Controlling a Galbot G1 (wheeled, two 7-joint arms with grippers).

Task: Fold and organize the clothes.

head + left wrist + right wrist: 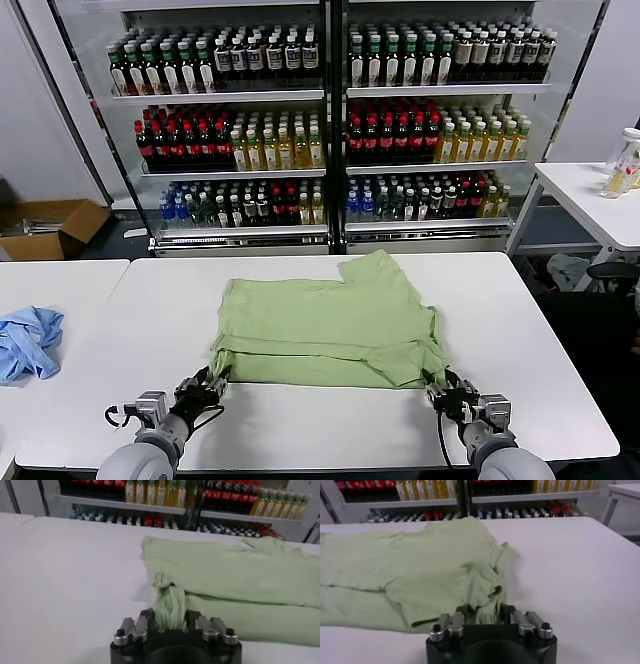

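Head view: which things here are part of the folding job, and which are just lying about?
Part of the job:
- green shirt
- left gripper, closing on its near-left corner
- right gripper, closing on its near-right corner

Lying about:
- light blue garment on the left table
- cardboard box
- drink shelves behind

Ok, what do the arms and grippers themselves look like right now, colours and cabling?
Both arms end in rounded grey forearm shells. The left gripper and right gripper are black with silver-grey finger mounts carrying dark bolt heads. Thin black cables loop beside each wrist. No markings are readable.
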